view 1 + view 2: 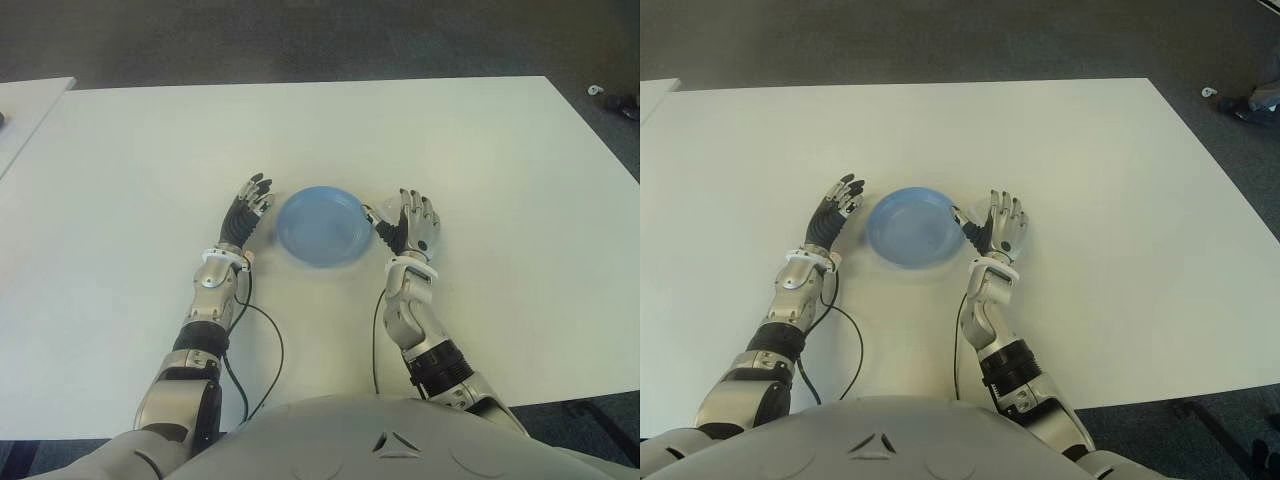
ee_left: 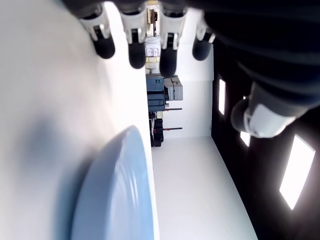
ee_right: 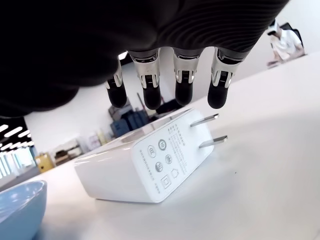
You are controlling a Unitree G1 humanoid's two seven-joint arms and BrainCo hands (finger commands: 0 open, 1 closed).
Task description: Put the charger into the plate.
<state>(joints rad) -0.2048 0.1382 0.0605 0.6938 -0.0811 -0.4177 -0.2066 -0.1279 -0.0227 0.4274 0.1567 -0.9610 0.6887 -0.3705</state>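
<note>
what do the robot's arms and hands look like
Both arms are silver-grey metal with black joint sections and a white band at each wrist. The left hand and right hand have dark fingers with silver segments and black rounded tips. A thin black cable trails along each forearm.

Even, perhaps overhead light; blurred wrist foregrounds.
</note>
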